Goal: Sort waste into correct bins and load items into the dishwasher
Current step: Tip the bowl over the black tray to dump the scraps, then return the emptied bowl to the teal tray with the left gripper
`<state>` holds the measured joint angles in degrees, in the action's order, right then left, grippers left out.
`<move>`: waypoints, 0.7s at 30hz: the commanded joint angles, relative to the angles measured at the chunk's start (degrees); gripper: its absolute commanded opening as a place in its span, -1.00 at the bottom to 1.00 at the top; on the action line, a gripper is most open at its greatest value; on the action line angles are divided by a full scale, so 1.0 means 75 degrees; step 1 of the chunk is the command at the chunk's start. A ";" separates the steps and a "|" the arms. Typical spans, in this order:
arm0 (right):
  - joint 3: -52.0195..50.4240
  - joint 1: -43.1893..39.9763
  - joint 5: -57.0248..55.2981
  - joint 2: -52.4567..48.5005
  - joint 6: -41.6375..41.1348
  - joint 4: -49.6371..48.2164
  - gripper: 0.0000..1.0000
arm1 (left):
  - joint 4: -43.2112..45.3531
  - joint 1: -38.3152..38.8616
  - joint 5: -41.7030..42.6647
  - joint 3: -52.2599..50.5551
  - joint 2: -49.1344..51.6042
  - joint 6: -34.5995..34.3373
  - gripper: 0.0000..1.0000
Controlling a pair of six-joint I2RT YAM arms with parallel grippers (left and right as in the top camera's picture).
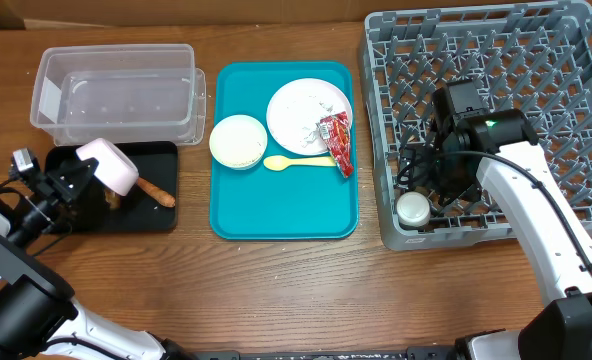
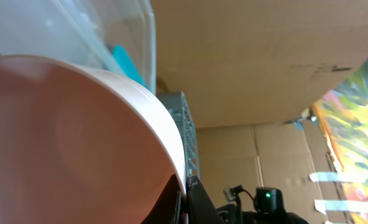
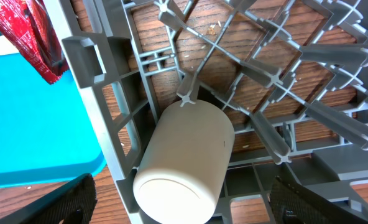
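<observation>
Pink bowl [image 2: 66, 143], one, gripped by left jaws; right jaws wide over one cup [image 3: 184, 162].

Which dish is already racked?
The small white cup, in the grey peg rack's corner by the teal plastic tray. The round white bowl and plate sit on that tray; the left claw holds the round pink bowl.

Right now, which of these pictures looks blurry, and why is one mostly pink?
Left wrist view: the pink bowl sits so close it fills half the frame, soft and featureless; overhead view: evenly lit, sharp; right wrist view: the white cup is crisp.
</observation>
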<state>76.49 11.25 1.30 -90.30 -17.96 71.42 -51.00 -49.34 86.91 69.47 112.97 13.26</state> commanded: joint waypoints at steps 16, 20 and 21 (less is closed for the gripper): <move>0.0125 -0.0009 0.0041 0.0017 0.0050 -0.0102 0.82 | -0.0880 0.4995 -0.4549 0.1661 -0.3019 -0.0629 -0.92; 0.0125 -0.0009 0.0041 0.0017 0.0050 -0.0108 0.82 | -0.0880 0.7393 -0.7804 0.1629 -0.3048 -0.0775 -0.92; 0.0125 -0.0009 0.0044 0.0017 0.0050 -0.0105 0.82 | -0.0860 0.8072 -0.8760 0.1600 -0.2946 -0.0778 -0.92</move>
<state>76.49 11.25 1.30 -90.30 -17.96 70.96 -57.25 2.44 48.05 81.91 89.58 8.99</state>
